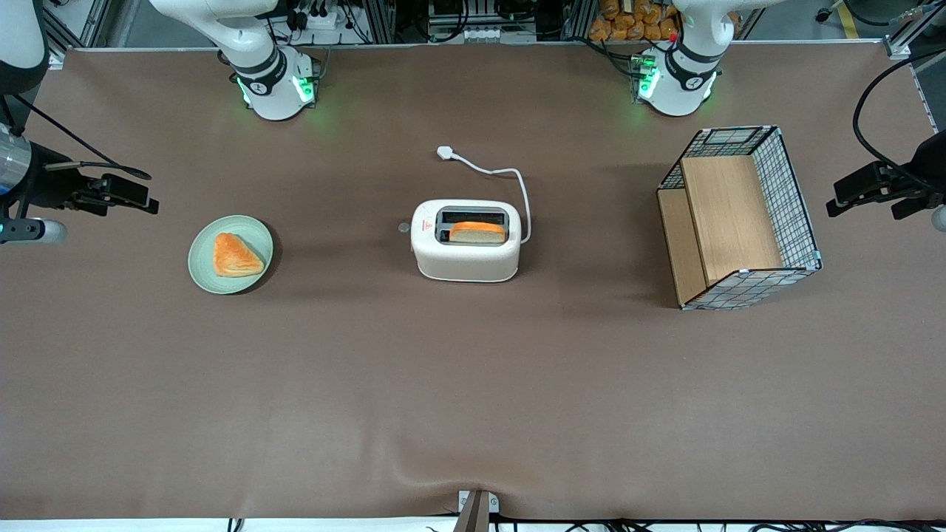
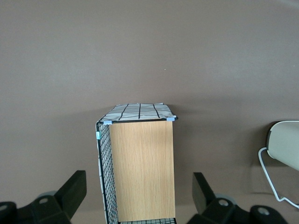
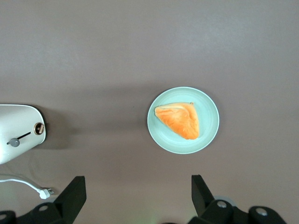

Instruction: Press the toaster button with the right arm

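The cream-white toaster (image 1: pixel 465 255) stands mid-table with a slice of bread (image 1: pixel 477 233) in one slot. Its small grey button (image 1: pixel 403 227) sticks out of the narrow end that faces the working arm's end of the table. The right wrist view shows that end of the toaster (image 3: pixel 18 128) and the button (image 3: pixel 14 142). My right gripper (image 1: pixel 137 193) hovers at the working arm's end of the table, well away from the toaster. It is open and empty, its fingers wide apart (image 3: pixel 138 181).
A green plate (image 1: pixel 251 229) with an orange pastry (image 1: pixel 235 256) lies between gripper and toaster, also in the right wrist view (image 3: pixel 209 121). The white cord and plug (image 1: pixel 446 153) trail farther from the camera. A wire basket with wooden shelves (image 1: pixel 739 218) stands toward the parked arm's end.
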